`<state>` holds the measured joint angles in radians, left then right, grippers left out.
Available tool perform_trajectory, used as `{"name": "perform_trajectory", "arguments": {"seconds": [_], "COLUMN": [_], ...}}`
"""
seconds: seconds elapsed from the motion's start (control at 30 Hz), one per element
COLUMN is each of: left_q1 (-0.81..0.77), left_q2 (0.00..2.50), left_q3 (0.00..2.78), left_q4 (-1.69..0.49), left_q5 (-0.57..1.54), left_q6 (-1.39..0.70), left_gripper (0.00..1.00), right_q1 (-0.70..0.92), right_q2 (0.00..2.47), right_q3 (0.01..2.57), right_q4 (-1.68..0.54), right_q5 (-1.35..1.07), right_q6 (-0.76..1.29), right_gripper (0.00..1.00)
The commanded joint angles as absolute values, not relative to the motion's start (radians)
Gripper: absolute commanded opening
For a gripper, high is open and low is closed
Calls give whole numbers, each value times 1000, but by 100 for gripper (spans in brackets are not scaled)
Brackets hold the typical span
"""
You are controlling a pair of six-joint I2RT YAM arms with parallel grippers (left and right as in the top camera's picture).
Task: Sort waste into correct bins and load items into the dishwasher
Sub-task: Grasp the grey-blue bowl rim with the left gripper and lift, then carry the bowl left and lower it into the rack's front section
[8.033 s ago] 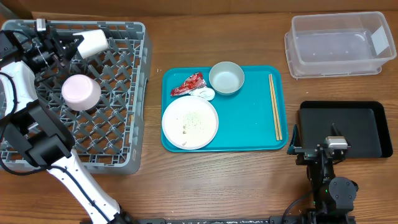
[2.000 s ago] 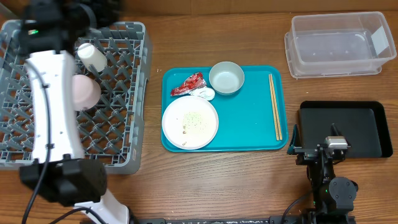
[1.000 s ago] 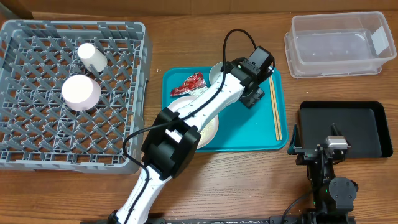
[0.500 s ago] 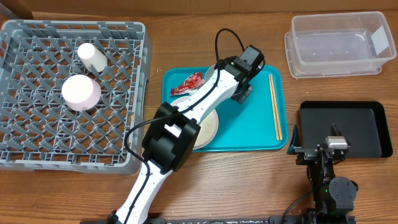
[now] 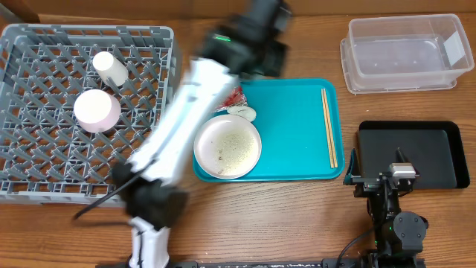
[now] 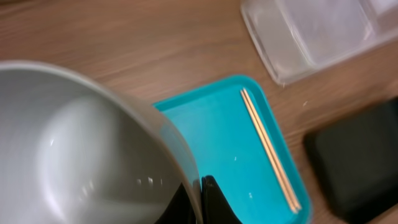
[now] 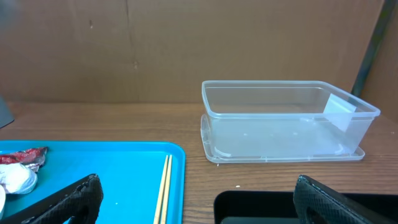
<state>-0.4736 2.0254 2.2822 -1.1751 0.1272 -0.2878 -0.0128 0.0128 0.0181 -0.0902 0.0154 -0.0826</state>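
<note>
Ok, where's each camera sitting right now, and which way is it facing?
Overhead: above the table, looking straight down on the grey rack, teal tray, clear tub and black bin; the left arm blurred, the right arm at the bottom edge.
Left wrist: raised over the tray, angled down; the left hand pinches a white bowl.
Right wrist: low, facing level toward the tub; its open fingers frame the bottom.
Shared: all three show the chopsticks, tray and tub.

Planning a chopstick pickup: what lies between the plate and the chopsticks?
Nothing: just bare teal tray between the plate and chopsticks, per the overhead view.
</note>
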Motion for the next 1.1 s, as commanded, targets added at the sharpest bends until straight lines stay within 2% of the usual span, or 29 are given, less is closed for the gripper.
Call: {"name": "perform_trajectory", "arguments": {"seconds": [0.0,0.27,0.37,0.53,0.8,1.07], "left_q1": [-294,123,247,389,488,603], "left_q2": [1953,1924,1924,1894,1864,1874], "left_q3": [2294,2292,2292,2195,1831,1607], "left_q4": [-1269,-1594,-1691,-1690,-1673,-1488], "left_q5": [242,257,294,628,1068,1218], "left_q6": [-364,-357,-266,-34,339,362], "left_gripper": [4,4,4,4,4,4], "right_q1": [-16,-16,-16,-16,-16,-16], "right_q2": [3,3,3,3,3,3], "right_q3": [8,8,8,8,8,8], "right_q4": [-84,-84,-84,-84,-84,-84], "right_q5": [24,24,24,24,24,24], "right_q6": [-86,-86,-86,-86,-86,-86], "right_gripper": [100,100,100,100,100,100]}}
